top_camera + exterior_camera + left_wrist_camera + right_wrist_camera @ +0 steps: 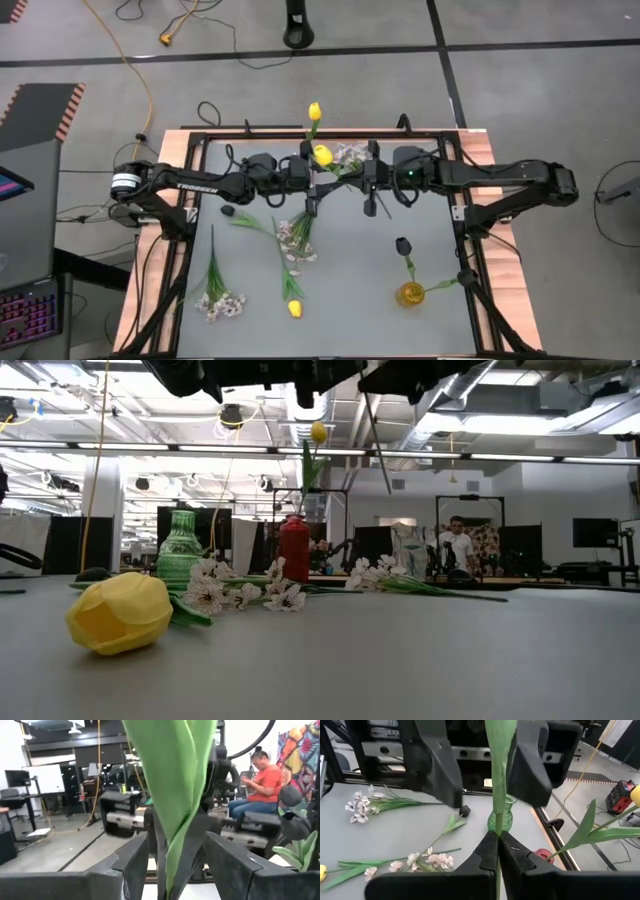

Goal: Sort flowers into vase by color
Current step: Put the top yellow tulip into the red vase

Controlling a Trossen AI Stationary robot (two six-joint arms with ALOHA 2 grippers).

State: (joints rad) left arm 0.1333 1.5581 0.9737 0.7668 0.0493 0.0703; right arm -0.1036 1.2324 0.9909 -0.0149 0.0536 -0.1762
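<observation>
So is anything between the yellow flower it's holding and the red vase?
Nothing visible. The right gripper is shut on the yellow flower's stem, and the red vase stands close by with bare table between. The left gripper is higher up the stem.

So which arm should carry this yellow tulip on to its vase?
Right, probably. The right gripper is shut on the stem of the yellow tulip, while the left gripper only straddles it, fingers apart. The red vase holding the other yellow tulip is near.
</observation>
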